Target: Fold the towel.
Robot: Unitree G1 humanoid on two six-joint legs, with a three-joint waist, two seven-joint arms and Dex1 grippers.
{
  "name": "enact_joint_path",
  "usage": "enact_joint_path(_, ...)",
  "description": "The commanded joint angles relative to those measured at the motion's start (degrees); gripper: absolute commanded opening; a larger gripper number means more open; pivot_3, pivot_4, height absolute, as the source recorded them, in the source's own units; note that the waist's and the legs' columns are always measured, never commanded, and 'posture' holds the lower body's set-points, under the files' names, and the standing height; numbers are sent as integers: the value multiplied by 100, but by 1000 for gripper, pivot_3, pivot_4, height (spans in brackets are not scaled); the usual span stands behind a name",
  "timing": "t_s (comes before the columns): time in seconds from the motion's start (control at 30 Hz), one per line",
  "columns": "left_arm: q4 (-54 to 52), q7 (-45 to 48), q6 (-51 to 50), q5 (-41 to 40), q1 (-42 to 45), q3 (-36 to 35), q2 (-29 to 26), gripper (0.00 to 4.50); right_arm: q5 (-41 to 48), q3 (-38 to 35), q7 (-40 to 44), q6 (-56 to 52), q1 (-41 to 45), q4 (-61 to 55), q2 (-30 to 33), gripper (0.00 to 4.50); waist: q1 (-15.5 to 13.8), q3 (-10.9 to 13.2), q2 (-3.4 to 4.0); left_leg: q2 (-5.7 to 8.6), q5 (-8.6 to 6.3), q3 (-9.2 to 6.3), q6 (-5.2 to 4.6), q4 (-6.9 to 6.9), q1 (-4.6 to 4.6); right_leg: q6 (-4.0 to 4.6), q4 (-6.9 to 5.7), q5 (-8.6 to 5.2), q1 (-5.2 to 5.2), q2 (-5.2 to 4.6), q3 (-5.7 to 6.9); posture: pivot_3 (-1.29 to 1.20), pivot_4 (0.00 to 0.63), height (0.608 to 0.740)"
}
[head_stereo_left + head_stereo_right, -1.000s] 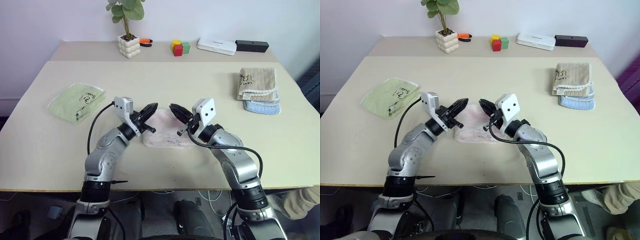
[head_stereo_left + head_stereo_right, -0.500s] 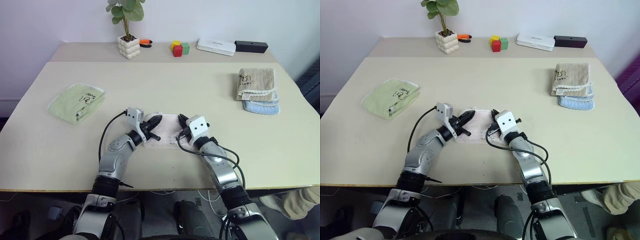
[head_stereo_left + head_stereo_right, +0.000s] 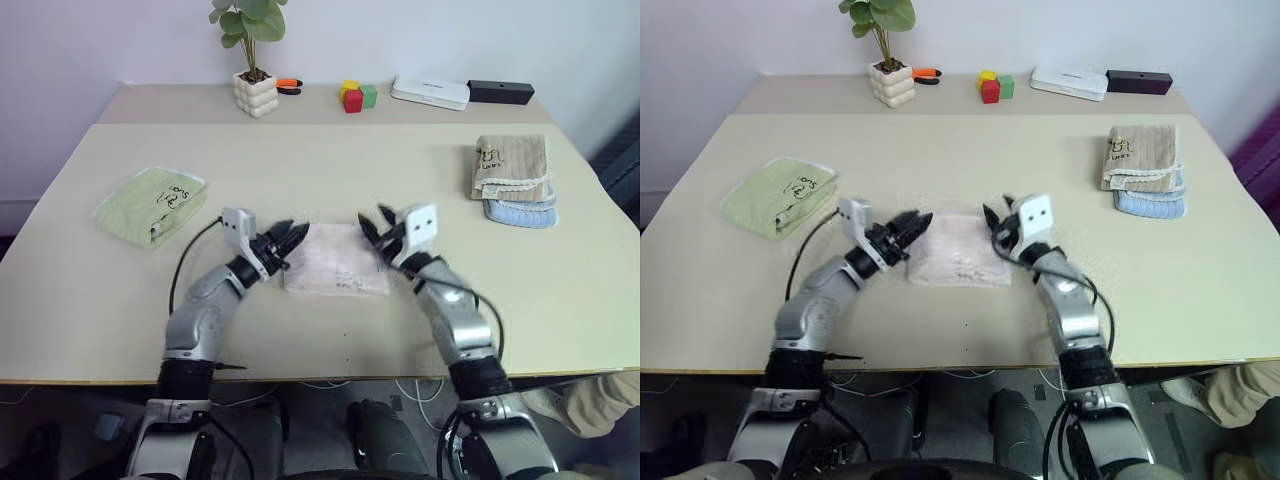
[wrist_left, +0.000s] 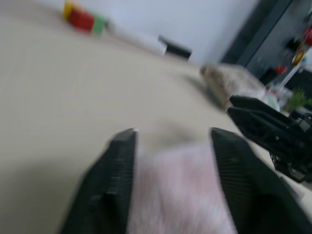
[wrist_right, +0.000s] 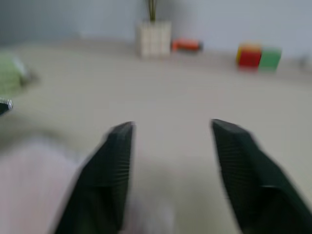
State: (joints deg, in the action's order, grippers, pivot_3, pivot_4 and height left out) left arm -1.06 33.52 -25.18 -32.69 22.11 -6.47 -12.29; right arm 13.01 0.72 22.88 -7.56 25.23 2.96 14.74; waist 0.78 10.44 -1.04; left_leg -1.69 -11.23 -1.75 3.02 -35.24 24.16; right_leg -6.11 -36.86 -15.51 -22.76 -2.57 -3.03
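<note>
The soft, fuzzy pink towel (image 3: 335, 262) is lying flat in a folded, boxy shape on the smooth tan bench (image 3: 330, 165), set back from the front edge. The left hand (image 3: 285, 240) is sitting just beside its left edge with its black, ridged fingers (image 4: 114, 180) spread apart. The right hand (image 3: 374, 232) is sitting just beside the right edge, fingers spread too, holding nothing.

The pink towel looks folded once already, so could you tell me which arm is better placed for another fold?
Neither clearly: the left claw and right claw both stand open, one at each side edge of the pink towel. Perhaps the left, whose fingers frame the cloth.
</note>
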Motion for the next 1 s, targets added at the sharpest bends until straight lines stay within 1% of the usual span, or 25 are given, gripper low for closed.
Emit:
enact_joint_path(0.03,-509,276,-398,-339,-71,-227,-475,4280,342,-231,519,-395,39,-841,502,4344,0,-1,1,0,0,0,0,3,-4,-3,-2,-3,1,0,0,0,150,740)
enact_joint_path(0.07,-571,344,-532,-441,-97,-289,-619,4405,386,-196,749,-417,14,-1058,691,4434,5,-1,1,0,0,0,0,7,-5,-4,-3,-5,0,0,0,0,150,740)
enact_joint_path(0.17,-773,709,-937,-804,-202,-467,-1136,4405,647,-238,1432,-379,-48,-1571,1203,4434,25,2,1,0,0,0,-1,10,-5,-5,-10,-8,-7,2,0,0,150,740)
enact_joint_path(0.23,-919,1128,-1110,-1023,-315,-582,-1561,4405,613,-193,2044,-15,-227,-1824,1646,4434,29,3,0,-1,0,1,-1,10,-2,-4,-12,-9,-12,2,-1,0,150,740)
enact_joint_path(0.33,-1091,1897,-1165,-1080,-653,-572,-2268,4405,169,72,2745,794,-711,-2023,2263,4434,27,3,0,-2,-1,3,0,12,-3,14,-10,-24,-12,1,0,0,150,740)
enact_joint_path(0.4,-1001,2132,-1076,-1042,-769,-626,-2525,4405,138,93,2882,970,-915,-1997,2390,4434,21,2,0,-1,-1,6,0,12,-4,25,-9,-34,-12,-2,-1,0,150,740)
enact_joint_path(0.47,-861,2170,-1045,-1077,-754,-765,-2619,4405,409,-28,2778,672,-1034,-1984,2293,4434,1,3,0,-2,-1,7,0,8,-5,40,-10,-42,-11,-3,-1,0,150,740)
enact_joint_path(0.53,-789,2204,-1127,-1149,-758,-885,-2690,4405,-54,40,2784,1244,-1141,-1842,2375,4434,-1,3,-1,-4,-1,7,0,-1,-5,40,-13,-42,-10,-3,-1,0,150,740)
enact_joint_path(0.57,-794,2273,-1121,-1154,-807,-918,-2744,4405,-147,60,2801,1353,-1190,-1835,2389,4434,-2,3,-1,-3,-1,7,0,-2,-5,40,-13,-42,-8,-4,-1,0,150,740)
enact_joint_path(0.6,-797,2325,-1121,-1163,-850,-939,-2784,4405,-182,66,2795,1391,-1220,-1844,2383,4434,-2,3,-1,-3,-1,7,0,-1,-4,40,-11,-42,-9,-4,-1,0,150,740)
enact_joint_path(0.63,-775,2341,-1120,-1149,-879,-947,-2814,4405,-39,49,2797,1196,-1250,-1899,2350,4434,2,3,-1,-3,-1,7,0,1,-4,40,-11,-42,-9,-4,-1,0,150,740)
enact_joint_path(0.67,-748,2349,-1070,-1098,-891,-944,-2826,4405,228,-15,2695,752,-1249,-1986,2268,4434,3,3,-1,-3,-1,8,0,3,-4,40,-11,-43,-11,-4,-2,0,150,740)
enact_joint_path(0.73,-703,2329,-1015,-1034,-884,-926,-2817,4405,940,-218,2255,-549,-1137,-2143,2061,4434,2,3,-1,-7,-1,7,0,5,-4,40,-12,-43,-12,-3,-2,0,150,740)
enact_joint_path(0.8,-687,2314,-1013,-1031,-871,-916,-2802,4405,1455,-393,1908,-1427,-1047,-2283,1915,4434,1,4,-1,-9,-1,6,0,3,-4,41,-16,-43,-12,-3,-2,0,150,740)
enact_joint_path(0.83,-692,2301,-1024,-1043,-862,-913,-2788,4405,2356,-706,1217,-2472,-938,-2345,1690,4434,1,4,-1,-9,-1,6,0,3,-4,41,-17,-43,-12,-4,-2,0,150,740)
enact_joint_path(0.9,-730,2275,-1034,-1084,-860,-925,-2749,4405,4009,-1226,376,-3729,-1074,-2616,1462,4434,-8,4,-1,-13,-1,4,0,4,-3,42,-18,-43,-13,-5,-2,0,150,740)
enact_joint_path(0.93,-742,2257,-1042,-1090,-867,-929,-2734,4405,4885,-1462,-86,-4268,-1245,-2654,1462,4434,-24,4,-2,-14,-1,4,0,5,-2,42,-20,-43,-13,-8,-2,0,150,740)
enact_joint_path(1.0,-794,2238,-1065,-1132,-925,-953,-2702,4405,6367,-1811,-1146,-4888,-1533,-2409,1552,4434,-38,1,-6,-13,-1,-5,0,8,3,42,-20,-43,-12,-12,2,0,150,740)
